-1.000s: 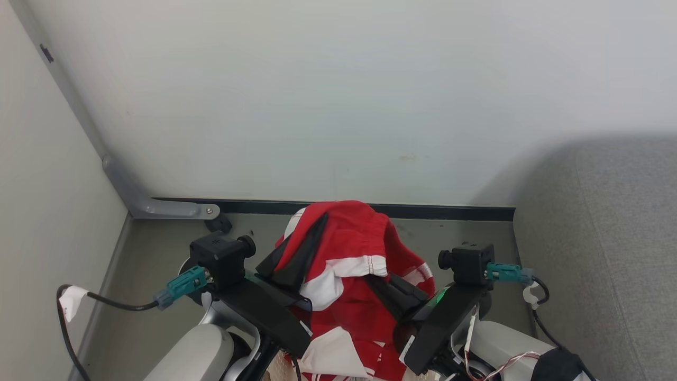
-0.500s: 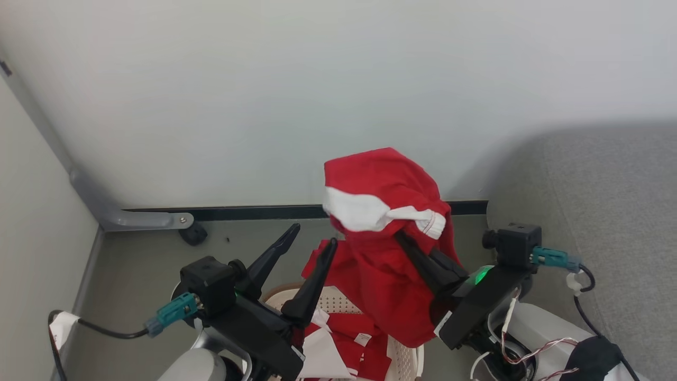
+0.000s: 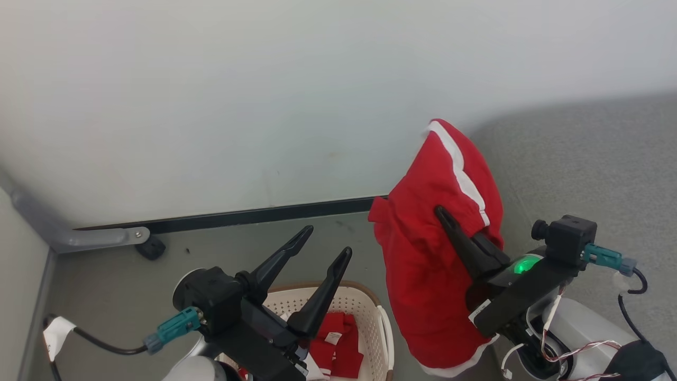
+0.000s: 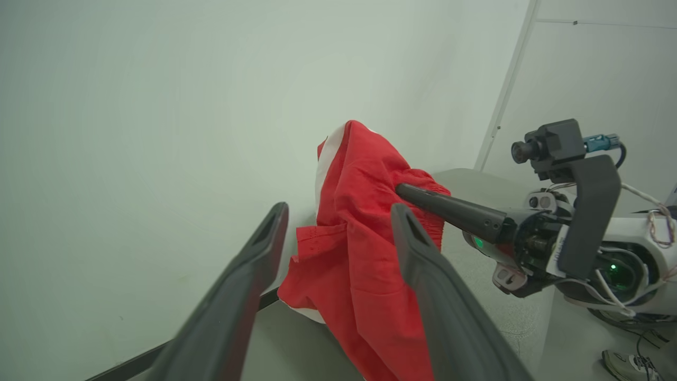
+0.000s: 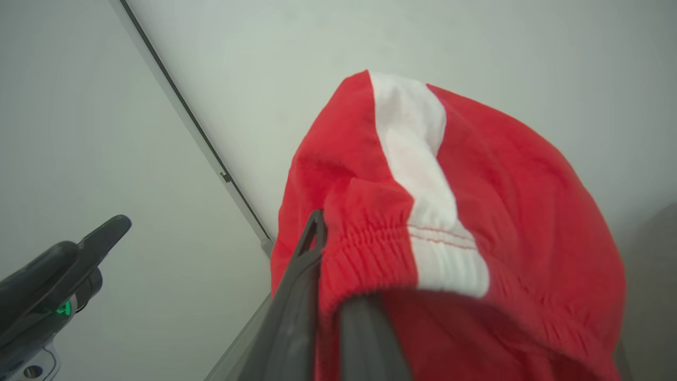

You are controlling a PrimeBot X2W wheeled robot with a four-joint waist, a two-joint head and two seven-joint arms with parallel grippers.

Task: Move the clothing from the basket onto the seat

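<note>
A red garment with a white stripe hangs over my right gripper, which is shut on its elastic waistband; it is lifted beside the grey seat at the right. The same garment shows in the left wrist view, past my own fingers. My left gripper is open with nothing between its fingers, held above the cream basket. More red clothing with a white tag lies inside the basket.
A pale wall with a dark skirting strip stands close behind. A grey bracket and a small black caster sit at the left on the grey floor. A shoe lies on the floor.
My left gripper opened and let go of the garment. My right gripper carried the garment to the right, toward the seat. The camera turned right.
</note>
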